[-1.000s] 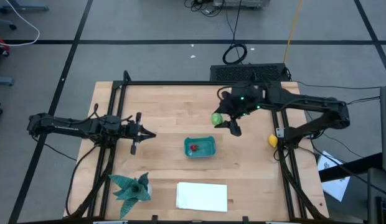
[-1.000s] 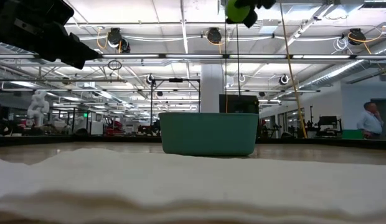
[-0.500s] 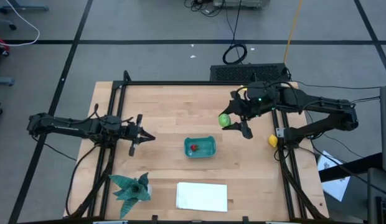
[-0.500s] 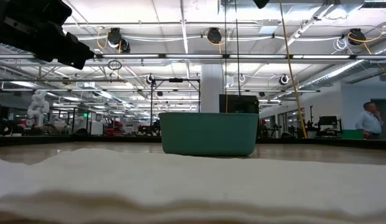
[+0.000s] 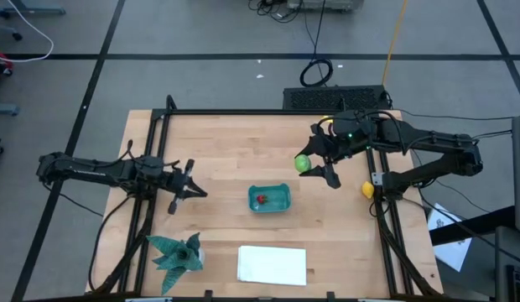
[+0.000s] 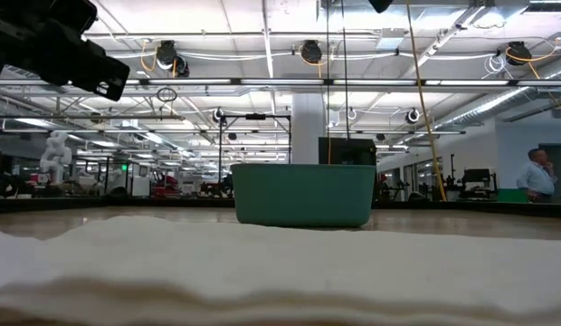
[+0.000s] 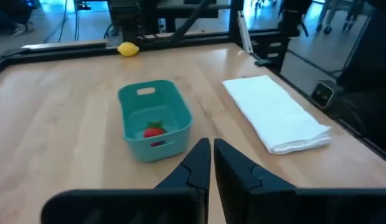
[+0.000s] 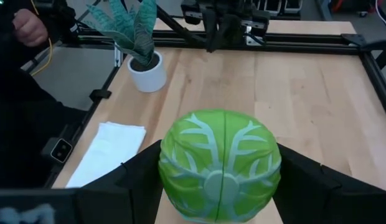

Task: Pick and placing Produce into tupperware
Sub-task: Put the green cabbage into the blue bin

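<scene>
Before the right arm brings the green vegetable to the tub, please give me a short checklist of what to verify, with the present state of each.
1. Right gripper holds the green cabbage toy firmly: ok, fingers on both sides.
2. Gripper is over the teal tub: not ok, it is off to the tub's right and farther back.
3. Tub has room: ok, only the red toy lies inside.
4. Left gripper out of the path: ok, shut, left of the tub.
5. Yellow toy reachable later: ok, at the table's right edge.
</scene>
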You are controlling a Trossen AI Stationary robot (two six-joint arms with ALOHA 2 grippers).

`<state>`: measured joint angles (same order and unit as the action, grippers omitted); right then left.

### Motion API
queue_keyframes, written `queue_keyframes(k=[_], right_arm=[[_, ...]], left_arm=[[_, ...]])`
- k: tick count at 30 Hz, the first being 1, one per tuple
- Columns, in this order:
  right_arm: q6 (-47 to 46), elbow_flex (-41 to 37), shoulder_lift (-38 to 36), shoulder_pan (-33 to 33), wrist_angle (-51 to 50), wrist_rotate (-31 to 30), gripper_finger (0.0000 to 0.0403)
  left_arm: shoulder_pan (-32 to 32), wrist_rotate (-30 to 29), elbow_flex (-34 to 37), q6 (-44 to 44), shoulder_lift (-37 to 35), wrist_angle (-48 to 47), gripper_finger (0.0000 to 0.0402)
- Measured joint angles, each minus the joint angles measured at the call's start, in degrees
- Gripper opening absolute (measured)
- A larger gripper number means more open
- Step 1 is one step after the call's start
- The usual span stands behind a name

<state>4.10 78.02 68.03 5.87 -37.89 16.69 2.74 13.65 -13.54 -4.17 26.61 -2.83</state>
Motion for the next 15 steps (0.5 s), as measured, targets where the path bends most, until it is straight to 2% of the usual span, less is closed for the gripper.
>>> queue_keyframes(k=[1,6,8,11,15], right_arm=[[-0.23,0.0,-0.01,-0.03,0.0,0.0,0.0235],[-0.46,0.0,0.0,-0.03,0.26,0.0,0.0235],[-0.46,0.0,0.0,-0.04,0.41,0.0,0.0235],[-0.46,0.0,0.0,-0.04,0.39,0.0,0.0235],[-0.47,-0.02,0.0,-0.04,0.43,0.0,0.0235]], left_arm=[[0.0,-0.61,0.0,-0.21,0.0,0.0,0.0026],[-0.05,-12.68,0.0,2.55,0.05,-0.53,0.0026],[-0.04,-12.61,0.0,5.11,0.42,-1.28,0.0026],[-0.02,-9.2,0.0,7.02,0.46,-0.33,0.0026],[-0.04,-9.43,0.0,7.6,0.42,0.1,0.0026]])
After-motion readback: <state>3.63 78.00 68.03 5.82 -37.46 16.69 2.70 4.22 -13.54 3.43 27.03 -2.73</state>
